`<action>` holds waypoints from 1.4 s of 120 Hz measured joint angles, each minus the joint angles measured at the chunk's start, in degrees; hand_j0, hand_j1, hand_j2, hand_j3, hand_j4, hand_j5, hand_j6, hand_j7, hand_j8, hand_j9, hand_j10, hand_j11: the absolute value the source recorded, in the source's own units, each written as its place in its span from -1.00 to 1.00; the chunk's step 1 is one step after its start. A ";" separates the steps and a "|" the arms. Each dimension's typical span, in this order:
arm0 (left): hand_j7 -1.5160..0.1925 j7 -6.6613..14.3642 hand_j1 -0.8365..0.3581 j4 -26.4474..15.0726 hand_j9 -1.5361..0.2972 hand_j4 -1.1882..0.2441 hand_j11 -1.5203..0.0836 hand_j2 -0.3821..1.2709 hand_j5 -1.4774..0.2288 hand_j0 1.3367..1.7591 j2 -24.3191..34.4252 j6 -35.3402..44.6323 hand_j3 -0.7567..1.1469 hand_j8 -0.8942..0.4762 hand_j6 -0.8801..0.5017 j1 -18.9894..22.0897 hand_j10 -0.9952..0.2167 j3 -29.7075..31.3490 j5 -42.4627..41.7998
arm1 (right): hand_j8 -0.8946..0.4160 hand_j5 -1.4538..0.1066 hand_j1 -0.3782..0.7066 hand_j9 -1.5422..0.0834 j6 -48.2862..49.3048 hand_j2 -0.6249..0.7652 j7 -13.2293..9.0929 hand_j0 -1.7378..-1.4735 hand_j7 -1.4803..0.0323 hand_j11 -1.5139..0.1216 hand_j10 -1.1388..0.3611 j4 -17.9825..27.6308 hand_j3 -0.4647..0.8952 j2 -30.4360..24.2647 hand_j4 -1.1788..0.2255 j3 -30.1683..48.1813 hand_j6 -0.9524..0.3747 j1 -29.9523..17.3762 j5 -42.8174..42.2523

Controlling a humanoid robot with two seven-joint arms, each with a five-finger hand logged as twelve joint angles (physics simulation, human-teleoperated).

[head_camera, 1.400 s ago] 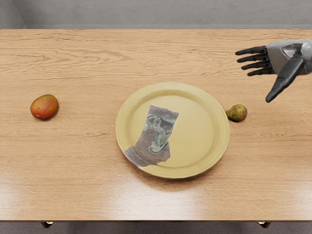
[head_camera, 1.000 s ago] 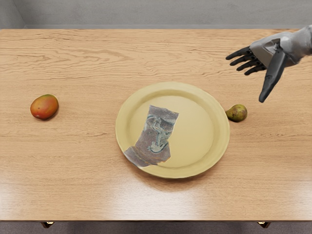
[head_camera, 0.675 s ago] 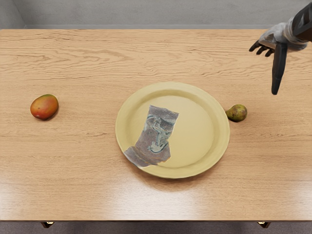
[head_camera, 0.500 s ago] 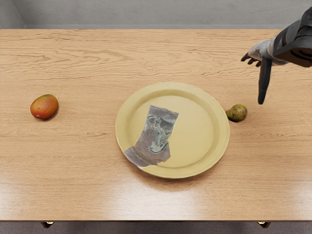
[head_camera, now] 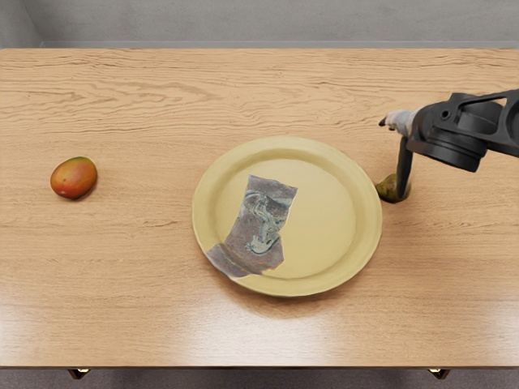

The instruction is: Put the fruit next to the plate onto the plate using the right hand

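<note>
A small green-brown pear (head_camera: 386,189) lies on the table just off the right rim of the yellow plate (head_camera: 324,271). My right hand (head_camera: 399,158) comes in from the right edge and hangs directly over the pear. Its dark thumb (head_camera: 403,166) points straight down and crosses in front of the fruit, hiding its right half. The other fingers show only as a dark tip past the pale back of the hand, holding nothing. The hand is open. The left arm is out of view.
A red-orange mango (head_camera: 74,177) lies far left on the wooden table (head_camera: 122,292). A grey printed patch (head_camera: 255,227) covers the plate's middle-left. The table's back edge meets a grey wall.
The right hand has turned palm-down and dropped from the table's far right down and left to the pear. The pear, plate and mango have not moved.
</note>
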 joint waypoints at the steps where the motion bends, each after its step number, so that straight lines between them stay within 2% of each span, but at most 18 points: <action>1: 0.77 0.00 0.98 0.00 0.67 0.66 0.89 -0.54 0.73 0.52 0.00 0.00 -0.20 0.30 0.27 0.00 0.64 0.00 0.00 | 0.30 0.80 -0.86 0.83 -0.04 -0.11 0.00 -0.40 0.89 0.79 0.46 -0.02 -0.32 -0.01 0.62 0.11 0.37 -0.19 -0.16; 62: 0.77 0.00 0.98 0.00 0.67 0.66 0.89 -0.54 0.73 0.52 0.00 0.00 -0.21 0.30 0.27 0.00 0.64 0.00 0.01 | 0.24 0.73 -0.77 0.77 -6.73 -0.12 0.00 -0.40 0.82 0.72 0.41 -0.01 -0.32 0.48 0.56 2.33 0.31 -7.71 -7.16; 78: 0.77 0.00 0.98 0.00 0.67 0.66 0.89 -0.54 0.73 0.52 0.00 0.00 -0.21 0.30 0.27 0.00 0.64 0.00 0.01 | 0.17 0.66 -0.67 0.70 -7.09 -0.13 0.00 -0.40 0.75 0.65 0.35 -0.16 -0.32 0.60 0.50 4.02 0.24 -9.71 -8.81; 110: 0.77 0.00 0.98 0.00 0.67 0.66 0.89 -0.54 0.73 0.52 0.00 0.00 -0.21 0.30 0.27 0.00 0.64 0.00 0.00 | 0.10 0.58 -0.57 0.63 -7.22 -0.15 0.00 -0.40 0.66 0.58 0.29 -0.71 -0.32 0.63 0.43 4.62 0.17 -11.34 -9.80; 168: 0.77 0.00 0.98 0.00 0.67 0.66 0.89 -0.54 0.73 0.52 0.00 0.00 -0.21 0.30 0.27 0.00 0.64 0.00 0.01 | 0.08 0.56 -0.55 0.61 -8.70 -0.15 0.00 -0.40 0.65 0.56 0.27 -1.83 -0.32 1.76 0.42 4.60 0.16 -12.85 -11.43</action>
